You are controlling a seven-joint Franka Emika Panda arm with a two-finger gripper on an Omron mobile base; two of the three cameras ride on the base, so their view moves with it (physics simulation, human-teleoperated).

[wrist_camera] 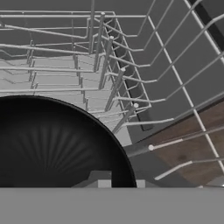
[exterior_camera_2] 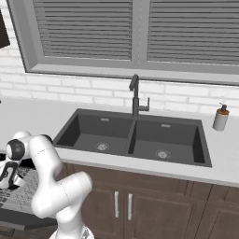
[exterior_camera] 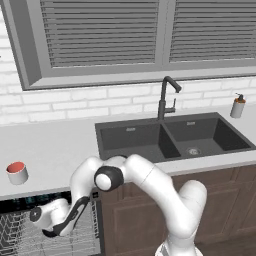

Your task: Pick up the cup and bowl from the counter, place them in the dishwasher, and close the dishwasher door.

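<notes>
One black bowl (wrist_camera: 57, 144) sits hard against the gripper (wrist_camera: 120, 183), its rim seemingly pinched between the jaws, though the fingertips are barely visible, so that grasp is a judgement. Beyond the jaws lie the tines of the dishwasher's wire rack (wrist_camera: 109, 74), so release looks close. Well away from the jaws, the cup (exterior_camera: 17, 172) waits on the counter (exterior_camera: 55, 145).
</notes>
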